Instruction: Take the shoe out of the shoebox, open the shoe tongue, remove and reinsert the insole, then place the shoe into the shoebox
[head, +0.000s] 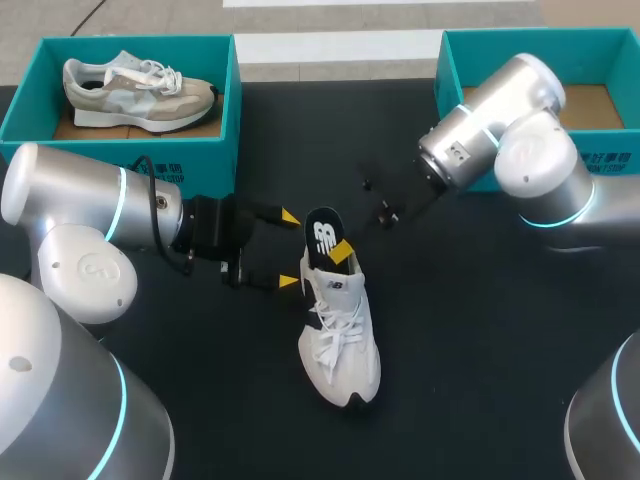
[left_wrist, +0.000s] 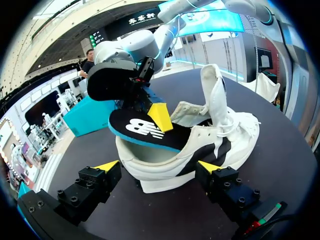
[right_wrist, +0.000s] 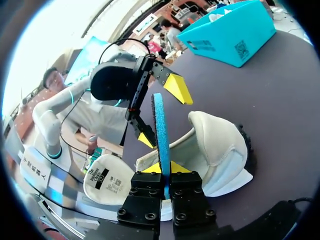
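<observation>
The white shoe (head: 340, 340) lies on the table (head: 480, 350), outside the shoebox (head: 130, 152). The right wrist view shows the right gripper (right_wrist: 165, 169) clenched on the upright insole (right_wrist: 160, 130). The left wrist view shows the left gripper (left_wrist: 159, 166) spread wide, flanking the heel.
</observation>
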